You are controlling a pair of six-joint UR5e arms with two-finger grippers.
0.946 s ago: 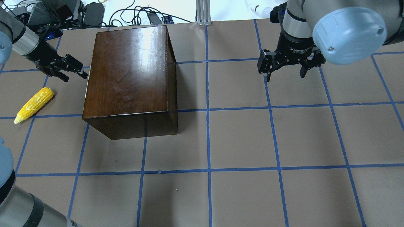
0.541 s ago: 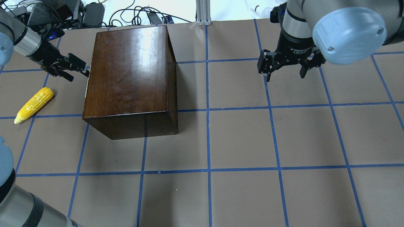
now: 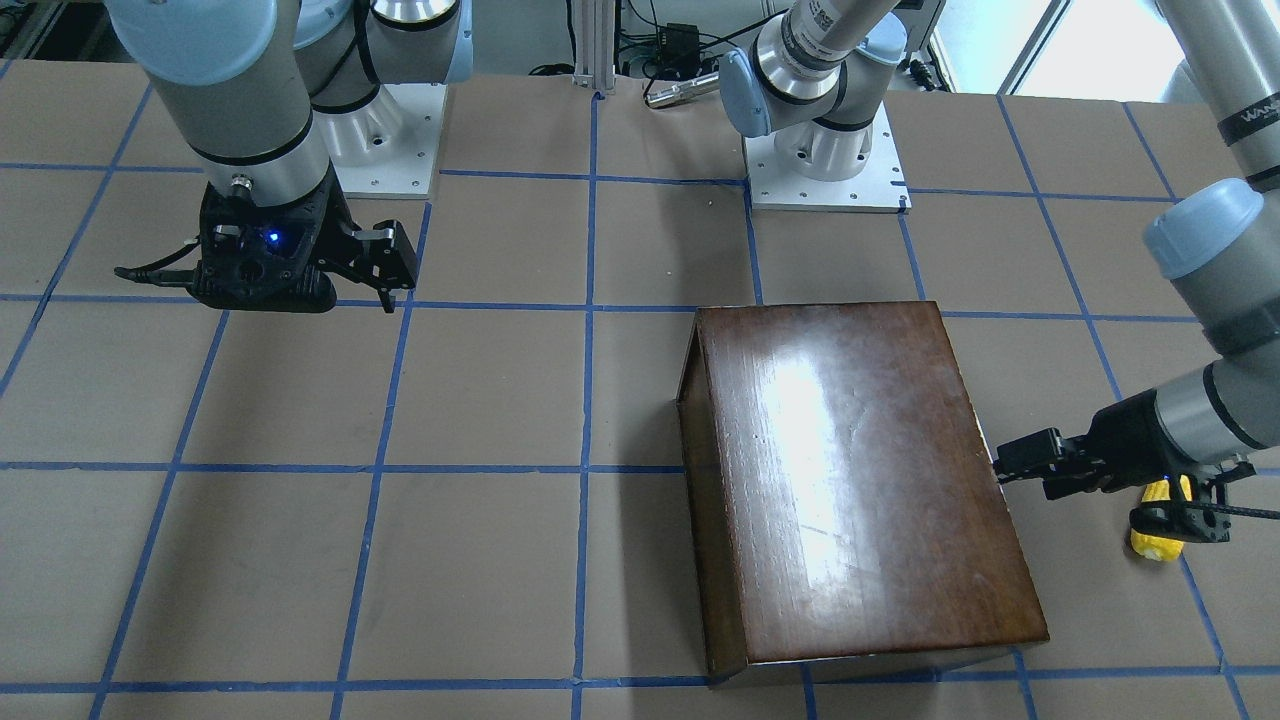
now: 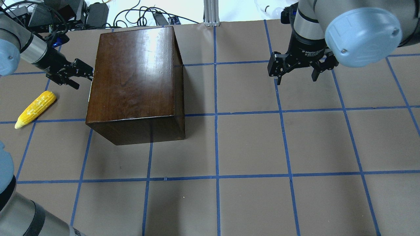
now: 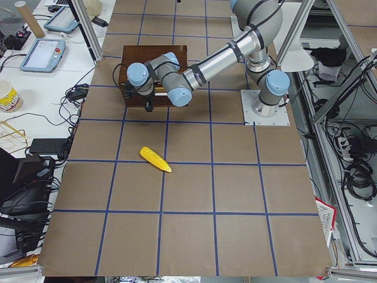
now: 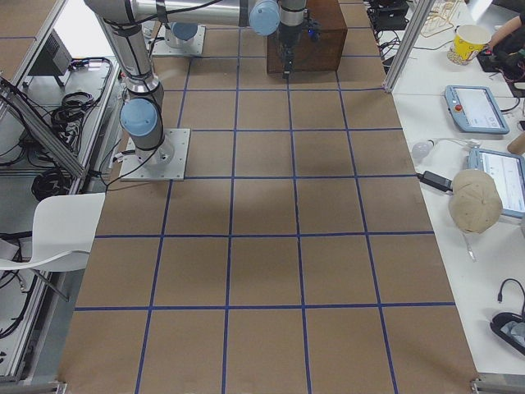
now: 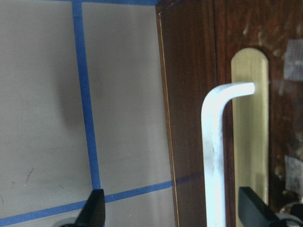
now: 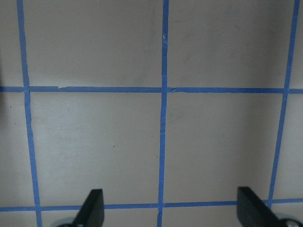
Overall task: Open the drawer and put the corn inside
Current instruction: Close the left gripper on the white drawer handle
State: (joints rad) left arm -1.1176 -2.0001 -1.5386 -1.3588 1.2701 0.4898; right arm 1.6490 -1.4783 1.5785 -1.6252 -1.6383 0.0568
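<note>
Drawer (image 7: 284,132): it sat shut in the 9 o'clock face of the box (image 4: 134,75) in the overhead view, so only its scuffed dark front showed, and that in the left wrist view.
Key relation: the drawer front lay at 3 o'clock from the left gripper (image 4: 86,79), just beside it. The left wrist view put the handle (image 7: 213,156) between the two fingertips, toward the 3 o'clock one.
Handle axis: it ran 12 to 6 in the wrist view, across the line between the jaws, which suited a pinch and a pull toward 9 o'clock.
Left gripper: spread wide, with nothing clamped.
Right gripper (image 4: 297,78): spread wide and empty, hanging over bare table (image 4: 249,144) well off at 3 o'clock from the box.
Nearer arm: the left, for both drawer and corn.
Corn (image 4: 35,109): it lay on the table at about 8 o'clock from the left gripper, near it, with the long axis running from 8 to 2 and the tapered tip at 8.
Materials: glossy dark wood box with a strong glare; a pale, smooth bent-rod handle over a pale rounded recess; bumpy yellow corn, likely hard plastic; a matte brown table with a blue tape grid.
</note>
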